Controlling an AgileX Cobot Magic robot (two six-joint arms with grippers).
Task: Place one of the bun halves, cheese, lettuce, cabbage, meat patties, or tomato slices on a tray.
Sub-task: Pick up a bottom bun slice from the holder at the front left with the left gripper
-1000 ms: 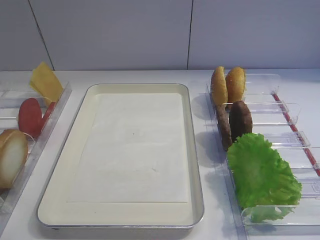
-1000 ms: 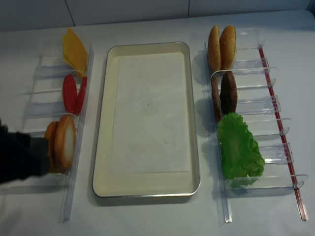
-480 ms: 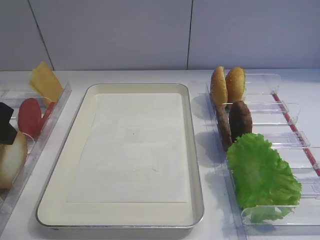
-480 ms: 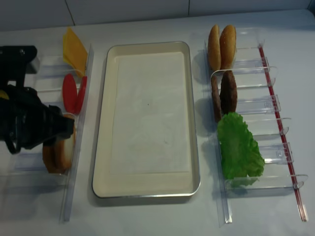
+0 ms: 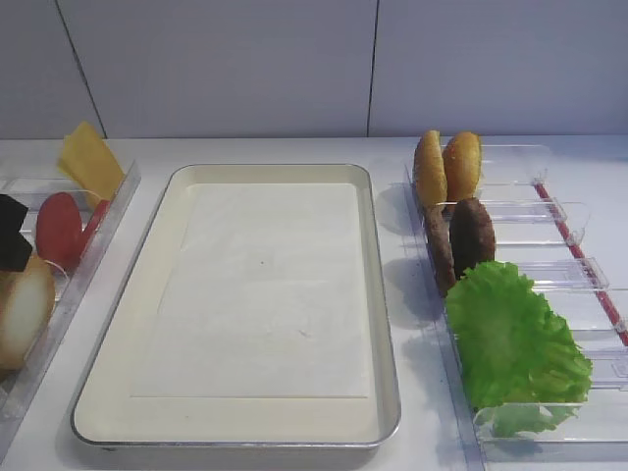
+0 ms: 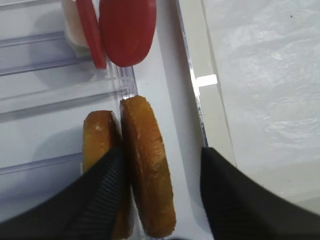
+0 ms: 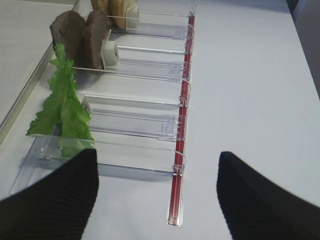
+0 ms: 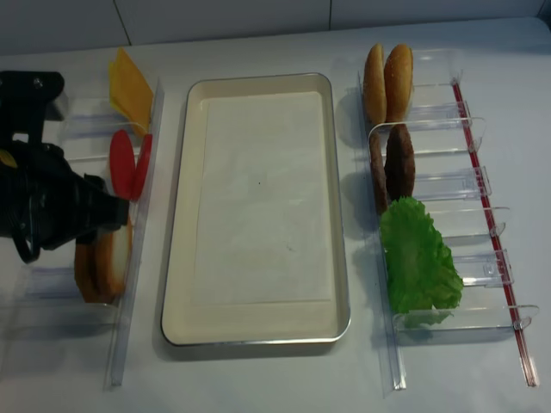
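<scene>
**Status: bun half straddled, tray bare**

The tray (image 5: 177, 392) holds no ingredient. The left tool (image 6: 162, 180) hangs over the rack, fingers parted either side of the inner bun half (image 6: 147, 165), not visibly clamped. One second earlier it sat farther out. The right tool (image 7: 157, 195) is spread wide, holding nothing.

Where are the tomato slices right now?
The tomato slices stand upright in the left rack, between the cheese behind and the bun halves in front.
</scene>
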